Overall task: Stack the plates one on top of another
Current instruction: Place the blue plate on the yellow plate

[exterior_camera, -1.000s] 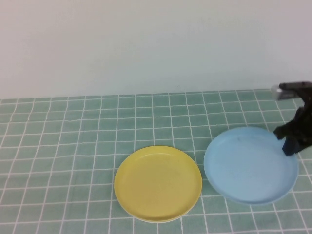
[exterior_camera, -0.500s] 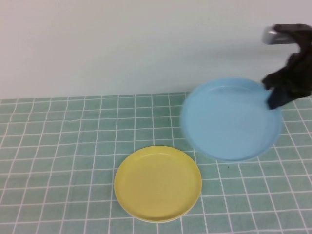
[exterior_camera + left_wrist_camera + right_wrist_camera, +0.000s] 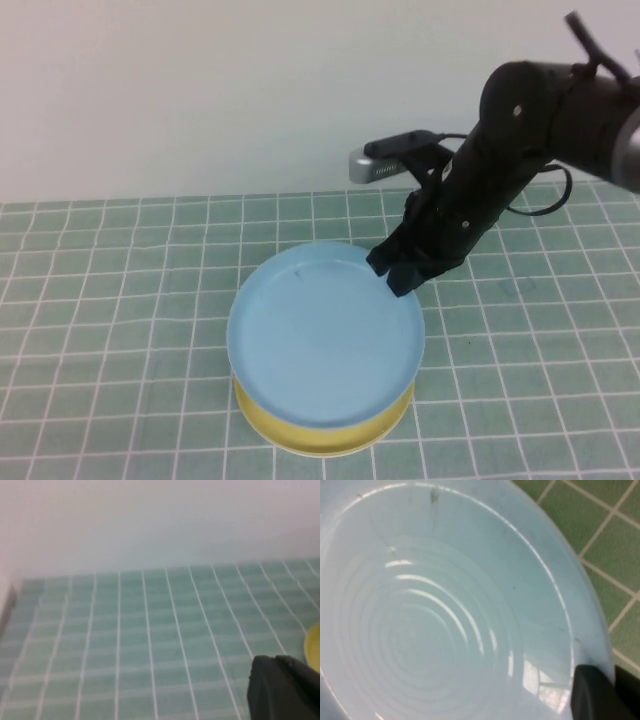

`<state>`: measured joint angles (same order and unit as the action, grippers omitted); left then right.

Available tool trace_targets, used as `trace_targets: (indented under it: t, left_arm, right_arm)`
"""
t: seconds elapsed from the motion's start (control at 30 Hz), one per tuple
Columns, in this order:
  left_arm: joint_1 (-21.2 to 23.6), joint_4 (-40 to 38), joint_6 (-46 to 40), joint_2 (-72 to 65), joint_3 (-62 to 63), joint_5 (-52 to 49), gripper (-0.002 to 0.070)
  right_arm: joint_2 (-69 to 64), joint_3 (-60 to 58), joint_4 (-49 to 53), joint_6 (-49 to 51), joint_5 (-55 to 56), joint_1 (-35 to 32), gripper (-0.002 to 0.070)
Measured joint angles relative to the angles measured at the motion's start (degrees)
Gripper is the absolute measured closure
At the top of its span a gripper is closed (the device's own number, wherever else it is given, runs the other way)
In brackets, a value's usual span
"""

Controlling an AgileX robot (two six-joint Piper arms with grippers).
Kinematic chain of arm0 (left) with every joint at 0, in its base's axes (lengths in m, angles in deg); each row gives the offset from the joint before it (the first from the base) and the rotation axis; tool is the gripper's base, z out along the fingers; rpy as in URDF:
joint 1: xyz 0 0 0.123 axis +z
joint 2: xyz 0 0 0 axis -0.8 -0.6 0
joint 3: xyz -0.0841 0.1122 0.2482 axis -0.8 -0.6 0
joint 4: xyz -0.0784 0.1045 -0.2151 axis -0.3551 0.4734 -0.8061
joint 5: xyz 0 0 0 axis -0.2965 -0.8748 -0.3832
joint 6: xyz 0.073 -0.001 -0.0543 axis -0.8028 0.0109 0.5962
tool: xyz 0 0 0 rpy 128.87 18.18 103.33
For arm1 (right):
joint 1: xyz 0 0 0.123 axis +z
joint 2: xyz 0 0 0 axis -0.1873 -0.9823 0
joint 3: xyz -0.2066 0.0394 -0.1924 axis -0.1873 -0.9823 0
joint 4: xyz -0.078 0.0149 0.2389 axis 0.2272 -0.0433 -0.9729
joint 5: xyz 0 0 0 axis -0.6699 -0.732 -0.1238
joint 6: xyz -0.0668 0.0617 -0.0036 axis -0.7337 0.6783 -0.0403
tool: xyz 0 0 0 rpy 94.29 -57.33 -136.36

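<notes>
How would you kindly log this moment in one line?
right gripper: shut on light blue plate | over yellow plate | left gripper: shut, moving

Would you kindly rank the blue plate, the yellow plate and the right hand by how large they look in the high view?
1. Blue plate, held above the stack by the shut right hand.
2. Yellow plate, mostly hidden beneath; only a crescent shows, so its rank is unsure.
3. Right hand.

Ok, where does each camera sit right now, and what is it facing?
High view: raised on the robot's side, angled down at the table; shows the right arm, right gripper shut on the blue plate's far rim, over the yellow plate.
Left wrist: high over bare tiles, left gripper shut, yellow plate at the edge.
Right wrist: close above the blue plate, right gripper on the rim.
Shared: both plates.
</notes>
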<state>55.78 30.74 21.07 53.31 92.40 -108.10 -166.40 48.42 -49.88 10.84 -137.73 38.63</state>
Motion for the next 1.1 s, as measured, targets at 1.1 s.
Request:
trace_targets:
  t: [1.1]
  left_arm:
    - [0.0, 0.41, 0.0, -0.07, -14.02, 9.88, 0.0676]
  right_arm:
    - [-5.83, 0.0, 1.92, -0.03, 3.86, 2.49, 0.0664]
